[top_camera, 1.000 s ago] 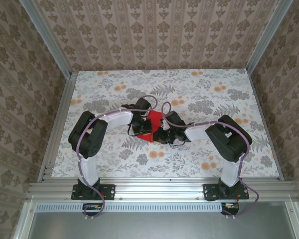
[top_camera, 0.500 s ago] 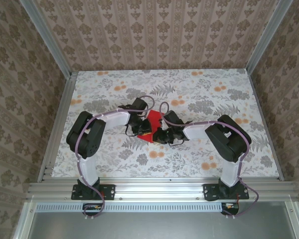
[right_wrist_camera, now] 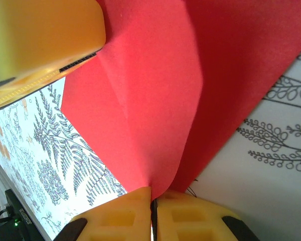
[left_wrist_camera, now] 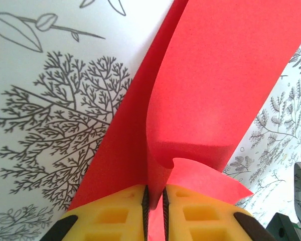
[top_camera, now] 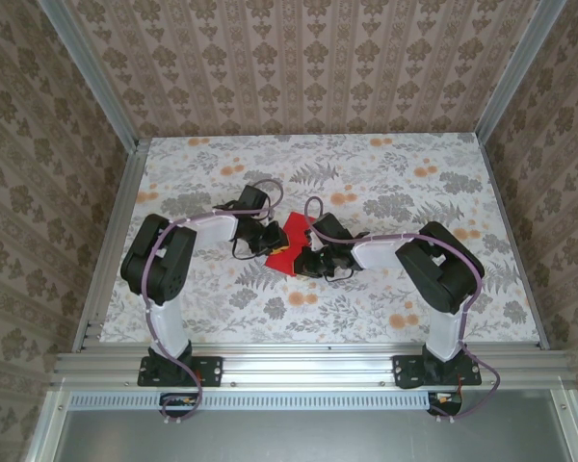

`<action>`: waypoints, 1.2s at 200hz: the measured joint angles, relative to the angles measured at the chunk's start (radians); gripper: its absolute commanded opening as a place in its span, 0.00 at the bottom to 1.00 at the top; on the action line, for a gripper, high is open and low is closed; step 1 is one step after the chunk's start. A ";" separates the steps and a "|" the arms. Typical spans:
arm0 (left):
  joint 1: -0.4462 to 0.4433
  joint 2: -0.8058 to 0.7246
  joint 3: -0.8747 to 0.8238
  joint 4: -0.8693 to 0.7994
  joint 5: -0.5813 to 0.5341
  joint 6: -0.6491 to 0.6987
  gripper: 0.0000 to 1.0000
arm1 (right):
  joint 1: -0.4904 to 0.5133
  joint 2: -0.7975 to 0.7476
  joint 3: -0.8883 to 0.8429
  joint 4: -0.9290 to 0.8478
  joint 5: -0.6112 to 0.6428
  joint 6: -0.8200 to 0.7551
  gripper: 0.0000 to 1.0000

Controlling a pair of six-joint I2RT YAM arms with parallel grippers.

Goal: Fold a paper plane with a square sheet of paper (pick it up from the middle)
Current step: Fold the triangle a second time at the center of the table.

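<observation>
Two grips on one sheet: left tool (left_wrist_camera: 153, 200) and right tool (right_wrist_camera: 152, 205) each pinch the square sheet of paper (top_camera: 289, 242), curled above the worktop (top_camera: 385, 308), creased, with parts still folded over.

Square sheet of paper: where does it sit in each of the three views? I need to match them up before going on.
Top external: the square sheet of paper is at the centre of the picture.
Left wrist: middle and upper right, curling, pinched at the bottom edge in the left gripper.
Right wrist: across the top and centre, narrowing down into the right gripper.
Shared landmark: the floral table cover beneath it.
</observation>
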 measured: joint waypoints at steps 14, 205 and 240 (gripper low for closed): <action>0.000 0.000 0.003 -0.008 -0.006 0.010 0.13 | 0.000 0.000 0.000 0.000 0.000 0.000 0.11; -0.001 0.031 0.055 -0.103 -0.043 0.115 0.06 | 0.013 -0.086 0.071 -0.081 0.082 0.004 0.20; -0.001 0.031 0.055 -0.102 -0.043 0.123 0.06 | 0.013 -0.008 0.105 -0.079 0.076 0.009 0.19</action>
